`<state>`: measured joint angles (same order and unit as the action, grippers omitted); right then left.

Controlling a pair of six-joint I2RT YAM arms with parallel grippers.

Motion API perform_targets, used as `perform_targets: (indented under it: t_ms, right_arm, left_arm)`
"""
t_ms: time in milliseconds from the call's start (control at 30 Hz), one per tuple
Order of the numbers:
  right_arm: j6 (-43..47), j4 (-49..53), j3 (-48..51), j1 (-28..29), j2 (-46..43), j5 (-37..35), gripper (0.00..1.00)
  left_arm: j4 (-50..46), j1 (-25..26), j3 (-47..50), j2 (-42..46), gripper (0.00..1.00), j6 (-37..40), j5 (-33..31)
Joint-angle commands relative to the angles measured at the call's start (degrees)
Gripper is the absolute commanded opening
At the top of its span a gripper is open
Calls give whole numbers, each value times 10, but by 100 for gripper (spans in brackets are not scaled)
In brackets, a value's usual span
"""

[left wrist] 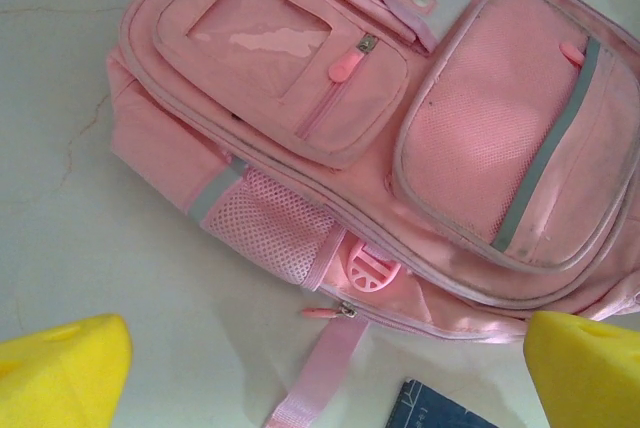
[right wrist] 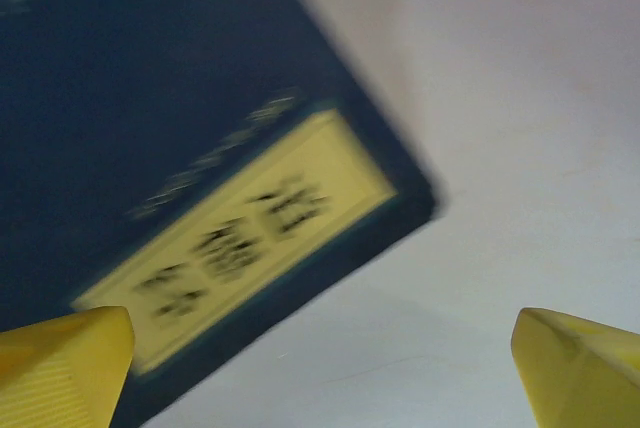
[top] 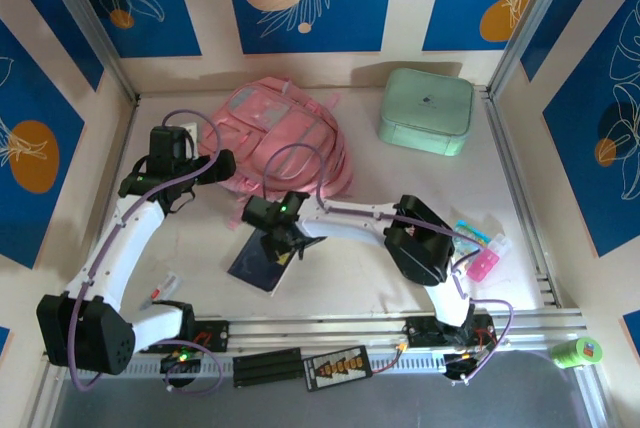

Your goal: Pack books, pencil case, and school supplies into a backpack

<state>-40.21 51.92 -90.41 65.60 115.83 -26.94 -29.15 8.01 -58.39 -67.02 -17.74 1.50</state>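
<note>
Two robot arms work over a pale bench [top: 420, 173] walled by blue-and-cream panels. The left pincer [top: 212, 164] hangs at the near left edge of the pink backpack [top: 280, 138], its yellow fingertips spread wide with nothing between them. From the left wrist, that pincer [left wrist: 322, 376] looks down on the backpack [left wrist: 450, 148], which lies flat and front-up, pocket zips closed, with a strap trailing toward the camera.

The right pincer [top: 278, 240] is poised just above a navy blue book [top: 256, 264] lying flat on the bench, just in front of the backpack. In the blurred right wrist view, the pincer [right wrist: 320, 368] is also wide apart and gripping nothing, while the book [right wrist: 150, 98] shows its pale label near one corner.

A mint-green box [top: 427, 111] sits at the far right, beside the backpack. Small pink and blue items [top: 482, 256] lie near the right arm's base, and a green tape roll [top: 578, 351] rests off the bench's near right corner.
</note>
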Motion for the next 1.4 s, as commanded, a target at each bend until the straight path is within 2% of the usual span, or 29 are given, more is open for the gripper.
perform_targets:
  t_ms: [0,400,600,733,833,967,1067,1200,1367]
  right_arm:
    - [-25,8,-21,-2,26,15,97]
    - [2,42,-29,4,55,11,97]
    - [24,14,72,-4,3,-1,97]
    - [28,5,164,-35,-49,-12,97]
    - [27,-9,219,-71,-87,-10,97]
    - [20,-53,264,-123,-135,38,97]
    - [-7,-92,289,-152,-173,86,96]
    - [-64,-140,319,-182,-197,164,86]
    - [-131,-169,338,-182,-203,183,69]
  left_arm:
    - [6,-8,5,-1,100,-2,10]
    - [9,-10,6,-3,100,-13,8]
    - [14,-11,4,-15,100,-26,36]
    - [16,-11,4,-22,100,-26,62]
    - [43,-11,24,-21,100,-30,107]
    - [96,-4,67,-38,95,-67,183]
    - [113,12,97,-56,91,-95,210]
    - [117,58,128,-60,90,-115,209]
    - [65,146,137,-70,87,-101,143]
